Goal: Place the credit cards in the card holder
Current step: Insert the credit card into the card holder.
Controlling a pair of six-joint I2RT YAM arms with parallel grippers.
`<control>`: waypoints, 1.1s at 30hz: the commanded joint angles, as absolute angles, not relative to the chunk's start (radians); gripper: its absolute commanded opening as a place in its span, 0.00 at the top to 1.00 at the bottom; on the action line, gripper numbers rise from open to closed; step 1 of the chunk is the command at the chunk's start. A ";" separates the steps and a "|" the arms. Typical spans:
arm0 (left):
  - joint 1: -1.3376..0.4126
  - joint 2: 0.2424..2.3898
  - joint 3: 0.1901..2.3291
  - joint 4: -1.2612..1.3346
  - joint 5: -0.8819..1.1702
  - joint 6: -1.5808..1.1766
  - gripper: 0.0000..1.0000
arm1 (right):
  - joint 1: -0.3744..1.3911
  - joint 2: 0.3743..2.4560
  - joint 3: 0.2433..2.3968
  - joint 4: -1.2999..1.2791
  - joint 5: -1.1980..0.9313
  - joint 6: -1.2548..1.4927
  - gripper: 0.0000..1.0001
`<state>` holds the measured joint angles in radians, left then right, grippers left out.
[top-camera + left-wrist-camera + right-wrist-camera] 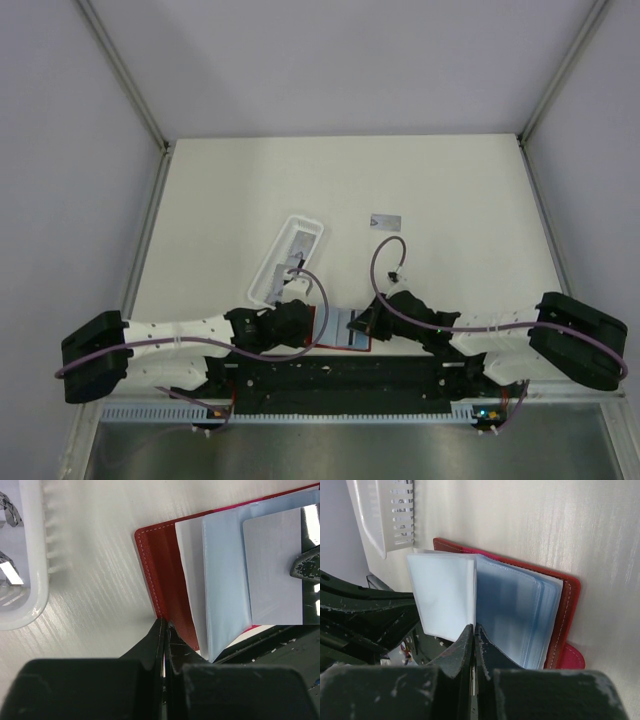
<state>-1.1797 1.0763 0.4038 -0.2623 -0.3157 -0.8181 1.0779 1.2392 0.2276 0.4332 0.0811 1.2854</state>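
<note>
- Left end effector: jaws pressed together, tips at the near corner of the card holder; cannot tell if it pins the red cover or only touches it.
- White tray sits just left of that on the counter, apart from the card holder; grey pieces inside, too small to identify.
- Card holder lies open at the counter's near edge, between both end effectors, clear sleeves fanned up.
- Right end effector: jaws closed together, tips pinching a credit card over the open sleeves.
- One credit card lies flat farther out, well apart from the card holder.
</note>
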 commanded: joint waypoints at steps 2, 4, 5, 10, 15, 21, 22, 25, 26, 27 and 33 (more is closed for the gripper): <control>-1.178 1.088 0.402 -0.242 -0.328 -0.828 1.00 | 1.089 1.276 0.216 0.540 0.068 1.307 1.00; -1.178 1.088 0.402 -0.241 -0.327 -0.828 1.00 | 1.089 1.290 0.216 0.551 0.061 1.307 1.00; -1.178 1.088 0.402 -0.241 -0.328 -0.827 1.00 | 1.089 1.295 0.215 0.557 0.060 1.307 1.00; -1.178 1.092 0.405 -0.241 -0.327 -0.827 1.00 | 1.089 1.315 0.219 0.583 0.052 1.301 1.00; -1.178 1.097 0.408 -0.239 -0.327 -0.824 1.00 | 1.089 1.339 0.224 0.601 0.046 1.296 1.00; -1.178 1.106 0.411 -0.235 -0.325 -0.818 1.00 | 1.089 1.376 0.232 0.621 0.034 1.293 1.00; -1.177 1.108 0.413 -0.233 -0.327 -0.819 1.00 | 1.088 1.381 0.233 0.624 0.031 1.293 1.00; -1.177 1.114 0.414 -0.232 -0.325 -0.816 1.00 | 1.089 1.400 0.235 0.632 0.029 1.292 1.00; -1.177 1.112 0.414 -0.232 -0.325 -0.815 1.00 | 1.088 1.407 0.236 0.635 0.028 1.290 1.00; -1.177 1.114 0.414 -0.232 -0.325 -0.813 1.00 | 1.089 1.411 0.236 0.638 0.026 1.287 1.00; -1.175 1.115 0.416 -0.235 -0.325 -0.813 1.00 | 1.088 1.437 0.242 0.646 0.035 1.259 1.00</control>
<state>-1.1797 1.0958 0.4057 -0.2470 -0.3206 -0.8162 1.0779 1.4097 0.2234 0.6312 0.0353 1.2976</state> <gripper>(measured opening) 0.012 0.006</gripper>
